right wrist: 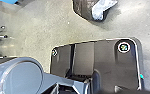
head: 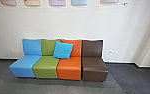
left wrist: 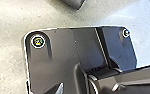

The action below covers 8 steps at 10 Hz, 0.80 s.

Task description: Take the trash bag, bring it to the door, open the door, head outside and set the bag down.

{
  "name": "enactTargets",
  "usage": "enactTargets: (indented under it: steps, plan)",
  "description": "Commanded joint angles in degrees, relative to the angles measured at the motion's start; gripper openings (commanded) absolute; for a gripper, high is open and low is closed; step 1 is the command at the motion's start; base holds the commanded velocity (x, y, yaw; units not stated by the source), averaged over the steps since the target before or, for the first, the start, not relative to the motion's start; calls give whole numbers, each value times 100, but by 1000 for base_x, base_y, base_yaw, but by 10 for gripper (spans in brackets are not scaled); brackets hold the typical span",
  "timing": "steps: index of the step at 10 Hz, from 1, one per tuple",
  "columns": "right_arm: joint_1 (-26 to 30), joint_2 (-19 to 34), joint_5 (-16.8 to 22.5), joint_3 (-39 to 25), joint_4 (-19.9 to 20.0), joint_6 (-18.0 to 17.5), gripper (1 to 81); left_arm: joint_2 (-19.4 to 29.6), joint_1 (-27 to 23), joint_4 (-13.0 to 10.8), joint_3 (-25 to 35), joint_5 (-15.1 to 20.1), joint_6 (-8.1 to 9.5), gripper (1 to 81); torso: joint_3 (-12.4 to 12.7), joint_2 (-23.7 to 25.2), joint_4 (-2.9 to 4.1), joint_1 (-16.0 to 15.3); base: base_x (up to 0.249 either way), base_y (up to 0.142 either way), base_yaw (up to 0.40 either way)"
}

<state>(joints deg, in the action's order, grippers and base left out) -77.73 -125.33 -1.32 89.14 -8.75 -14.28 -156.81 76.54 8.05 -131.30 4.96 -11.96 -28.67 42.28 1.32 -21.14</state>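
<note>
The tool is giving no clear sign, so I cannot tell its state; the backrests [head: 92, 48] are propping the blue cushion [head: 63, 50] upright.

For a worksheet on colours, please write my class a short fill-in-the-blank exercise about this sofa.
The sofa has ____ seats.
Between the blue seat and the orange seat is a ____ one.
The end seat beside the orange one is ____.
The cushion's colour is ____.

four; green; brown; blue

Blue cushion [head: 63, 50] on multicoloured sofa [head: 69, 71]
</note>
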Motion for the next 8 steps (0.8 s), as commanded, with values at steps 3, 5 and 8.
enactTargets:
  steps: [3, 5, 8]
  plan:
    - [543, 418, 378, -337, 155, -14, 811, 579, -1118, 486, 614, 559, -17, 811, -28, 905, 0, -544, 0, 0, 0]
    - [683, 602, 378, -485, 224, -49, 811, 624, -1453, 654, 615, 576, -17, 811, -30, 1294, -2, -750, 0, 0, 0]
    - [1008, 999, 387, -759, 278, -67, 811, 562, -1866, 813, 606, 840, 1, 811, -33, 1854, -2, -1047, 0, 0, 0]
